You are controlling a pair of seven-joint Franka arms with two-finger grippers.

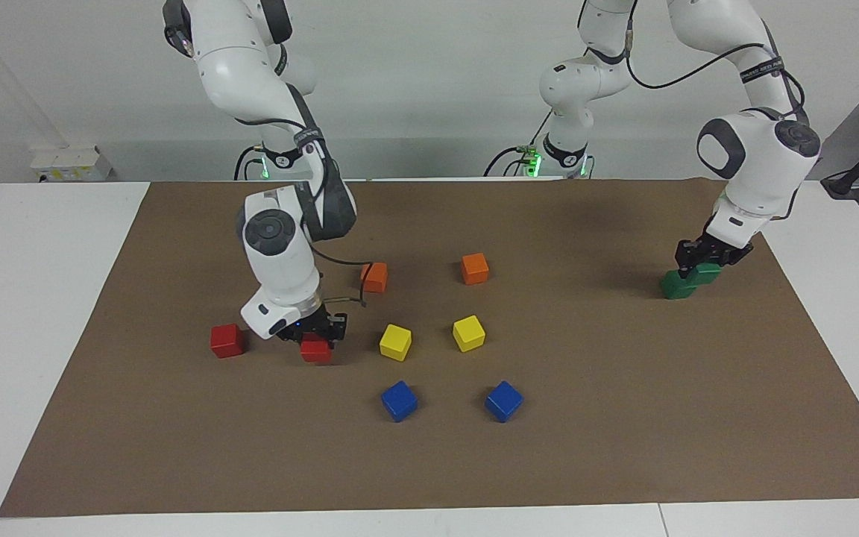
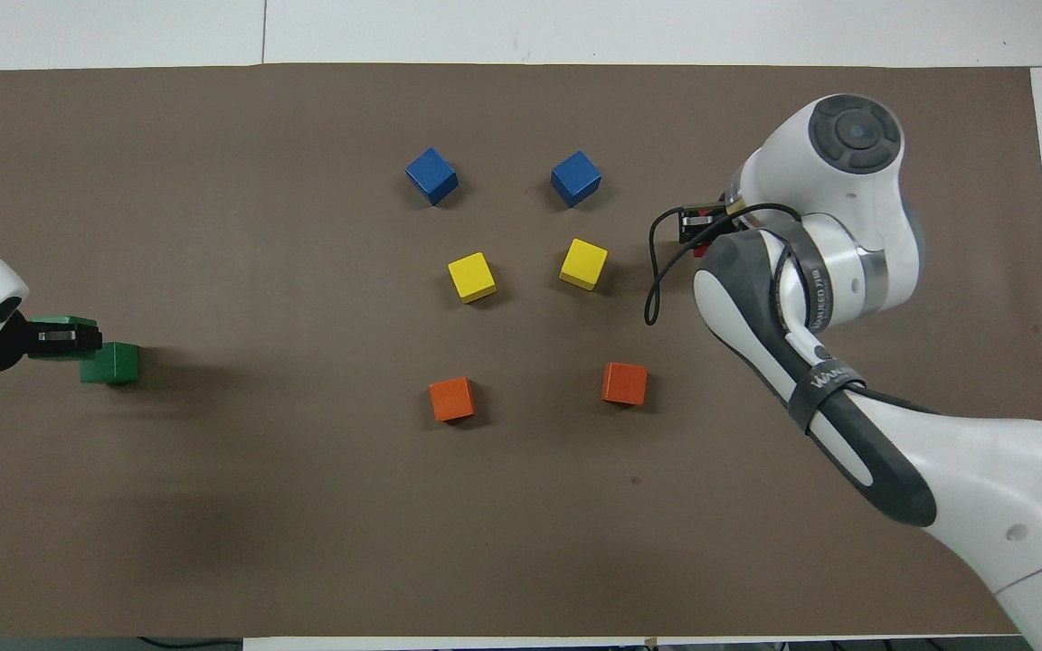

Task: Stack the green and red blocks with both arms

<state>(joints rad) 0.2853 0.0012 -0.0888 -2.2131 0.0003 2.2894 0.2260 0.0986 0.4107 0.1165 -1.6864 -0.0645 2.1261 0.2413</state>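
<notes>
The left end effector (image 1: pixel 707 261) is closed on a green cube (image 1: pixel 707 273), holding it raised, above the level of the second green cube (image 1: pixel 677 286) that sits on the brown mat (image 1: pixel 623 447) at the left arm's end of the counter (image 1: pixel 34 313). The right end effector (image 1: pixel 319 334) is just above the mat, clamped on a red cube (image 1: pixel 315 349). The other red cube (image 1: pixel 227 340) rests near it, toward the right arm's end. Between the two end effectors lie orange (image 1: pixel 475 268), yellow (image 1: pixel 468 333) and blue cubes (image 1: pixel 503 400), in pairs.
</notes>
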